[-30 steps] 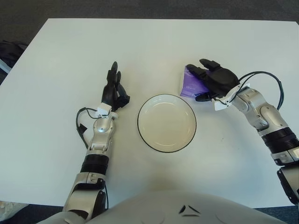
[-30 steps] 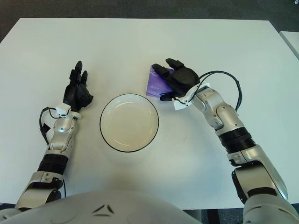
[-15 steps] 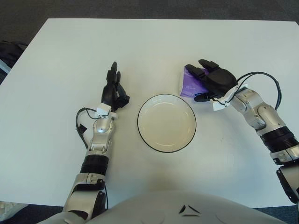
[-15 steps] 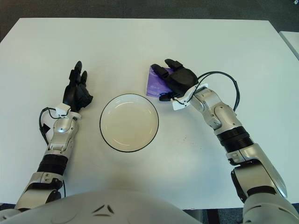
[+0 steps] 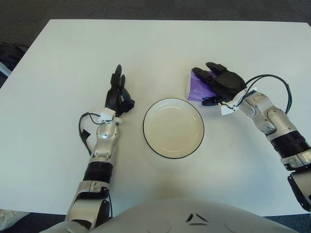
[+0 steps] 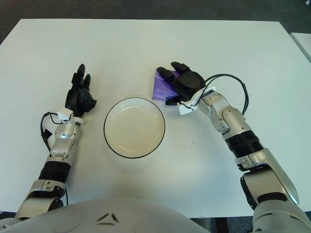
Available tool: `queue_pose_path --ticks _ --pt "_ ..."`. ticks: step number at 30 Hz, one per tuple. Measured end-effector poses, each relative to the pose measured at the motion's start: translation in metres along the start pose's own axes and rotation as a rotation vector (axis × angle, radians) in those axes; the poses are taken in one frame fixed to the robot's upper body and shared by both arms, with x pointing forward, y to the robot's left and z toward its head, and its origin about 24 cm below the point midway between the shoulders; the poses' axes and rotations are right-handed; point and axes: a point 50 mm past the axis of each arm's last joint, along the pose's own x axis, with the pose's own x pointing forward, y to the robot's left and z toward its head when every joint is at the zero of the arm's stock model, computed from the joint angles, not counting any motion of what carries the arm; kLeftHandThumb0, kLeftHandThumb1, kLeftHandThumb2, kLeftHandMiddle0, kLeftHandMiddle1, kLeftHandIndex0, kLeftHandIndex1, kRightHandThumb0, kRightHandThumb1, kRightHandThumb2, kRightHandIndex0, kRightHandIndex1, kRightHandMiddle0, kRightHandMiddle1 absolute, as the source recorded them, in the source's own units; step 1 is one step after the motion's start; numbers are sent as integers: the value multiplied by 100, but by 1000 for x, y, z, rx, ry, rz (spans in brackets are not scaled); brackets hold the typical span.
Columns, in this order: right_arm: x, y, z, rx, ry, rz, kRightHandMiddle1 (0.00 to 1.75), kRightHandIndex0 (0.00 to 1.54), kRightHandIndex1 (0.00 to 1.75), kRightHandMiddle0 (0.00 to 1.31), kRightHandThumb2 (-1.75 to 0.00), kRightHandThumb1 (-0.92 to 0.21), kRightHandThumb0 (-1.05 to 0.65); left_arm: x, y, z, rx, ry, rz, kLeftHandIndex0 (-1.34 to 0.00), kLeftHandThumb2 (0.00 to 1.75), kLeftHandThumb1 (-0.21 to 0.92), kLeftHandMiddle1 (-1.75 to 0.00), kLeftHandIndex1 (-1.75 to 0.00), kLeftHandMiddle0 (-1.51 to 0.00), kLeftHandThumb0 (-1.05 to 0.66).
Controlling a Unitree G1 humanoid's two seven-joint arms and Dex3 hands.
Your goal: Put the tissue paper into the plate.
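Observation:
A purple tissue pack point(image 5: 196, 87) lies flat on the white table just up and right of the plate point(image 5: 173, 128), a cream dish with a dark rim and nothing in it. My right hand point(image 5: 221, 85) lies over the pack's right half with its black fingers spread across it and the thumb at the pack's near edge; the fingers have not closed round it. My left hand point(image 5: 118, 95) shows to the left of the plate, fingers extended and holding nothing.
The white table point(image 5: 146, 53) fills the view, with its far edge at the top. A black cable point(image 5: 277, 80) loops off my right wrist. A dark object point(image 5: 7, 56) sits beyond the table's left edge.
My right hand has crept slightly left over the tissue pack. The pack, the plate and the left hand have stayed where they were.

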Motion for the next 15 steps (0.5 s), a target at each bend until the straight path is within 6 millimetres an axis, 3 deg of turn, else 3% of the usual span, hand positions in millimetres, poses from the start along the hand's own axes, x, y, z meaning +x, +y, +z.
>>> queue_pose_path --ticks 3,4,5,6,9,15 --pt "1 1 1 74 26 -34 155 55 147 27 -13 -82 -78 0 0 0 -1 0 0 0 110 92 0 -20 -19 -91" --pt "1 1 1 100 37 -49 156 59 153 34 -31 -75 -71 0 0 0 -2 0 0 0 110 92 0 -20 -19 -91" --pt "2 1 2 118 46 -63 161 68 161 43 -63 -61 -62 0 0 0 -2 0 0 0 110 92 0 -20 -19 -91" --pt "2 0 2 133 53 -76 166 78 166 50 -88 -50 -57 0 0 0 -2 0 0 0 110 92 0 -20 -19 -91" --pt "2 1 3 192 79 -130 172 95 172 62 -123 -32 -53 0 0 0 -3 -1 0 0 110 92 0 -20 -19 -91" --pt "0 6 8 303 94 -258 174 115 174 71 -146 -19 -53 0 0 0 -2 -1 0 0 110 92 -1 -20 -19 -90"
